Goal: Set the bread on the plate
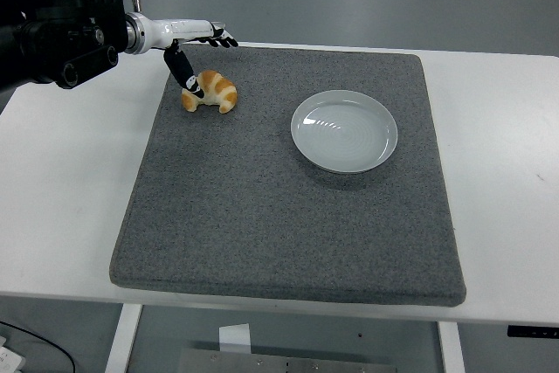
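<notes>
— Fingers point(218, 38) of the left hand point(199, 50) spread wide and gripping nothing: four stretched flat toward the right, above the far side of the bread point(210, 92); thumb point(182, 71) angled downward, tip at the bread's left part, seemingly touching it.

— And the bread itself?

— Croissant, golden brown with paler stripes, lying in the upper left of the frame on the grey mat point(288, 216), near the mat's far-left corner. Curved, both ends pointing toward the bottom of the frame. Resting flat on the mat, not lifted.

— Plate?

— White plate point(344, 131), round and shallow, right of the bread and slightly lower in the frame, well apart from it. Sitting on the same mat, in its upper right part, bare, with faint reflections on the glaze.

— Arm?

— Left arm point(61, 37) entering from the upper left edge of the frame: bulky black body, then a slim white forearm segment leading to the hand. Right arm nowhere in the frame.

— Around all that?

— Mat covering most of the middle of the white desk point(61, 181), near edge close to the desk's front edge. Small pale object behind the hand at the desk's far edge, mostly hidden, impossible to identify. Grey floor beyond the desk at the top of the frame, desk legs and more floor visible at the bottom.
</notes>
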Tool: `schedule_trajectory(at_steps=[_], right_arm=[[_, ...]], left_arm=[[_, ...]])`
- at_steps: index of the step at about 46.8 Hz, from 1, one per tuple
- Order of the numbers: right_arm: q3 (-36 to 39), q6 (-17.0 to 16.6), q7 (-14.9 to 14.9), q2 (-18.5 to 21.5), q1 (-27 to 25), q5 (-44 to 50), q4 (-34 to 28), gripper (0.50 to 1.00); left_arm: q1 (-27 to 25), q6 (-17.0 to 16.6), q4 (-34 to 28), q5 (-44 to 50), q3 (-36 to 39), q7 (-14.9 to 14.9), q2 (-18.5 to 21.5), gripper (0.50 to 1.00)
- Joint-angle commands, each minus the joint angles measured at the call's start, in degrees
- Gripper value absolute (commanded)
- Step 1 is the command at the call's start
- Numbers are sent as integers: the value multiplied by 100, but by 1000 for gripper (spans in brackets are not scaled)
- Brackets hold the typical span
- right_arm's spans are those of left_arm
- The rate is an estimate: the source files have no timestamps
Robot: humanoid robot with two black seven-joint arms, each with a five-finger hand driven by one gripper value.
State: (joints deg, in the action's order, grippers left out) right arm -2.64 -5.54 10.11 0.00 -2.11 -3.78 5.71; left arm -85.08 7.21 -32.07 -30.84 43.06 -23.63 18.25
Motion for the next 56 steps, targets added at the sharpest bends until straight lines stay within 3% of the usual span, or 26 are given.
schedule_trajectory(at_steps=[1, 11, 22, 56], right_arm=[[0, 0, 0, 0, 0, 0, 0, 932], [0, 0, 0, 0, 0, 0, 0, 932], [0, 0, 0, 0, 0, 0, 0, 932], [0, 0, 0, 0, 0, 0, 0, 932]], left_arm=[[1, -26, 8, -89, 9, -1, 12, 992], [53, -88, 43, -414, 106, -10, 12, 981], [106, -483, 122, -511, 229, -1, -41, 975], [791, -949, 1019, -502, 255, 34, -744, 964]])
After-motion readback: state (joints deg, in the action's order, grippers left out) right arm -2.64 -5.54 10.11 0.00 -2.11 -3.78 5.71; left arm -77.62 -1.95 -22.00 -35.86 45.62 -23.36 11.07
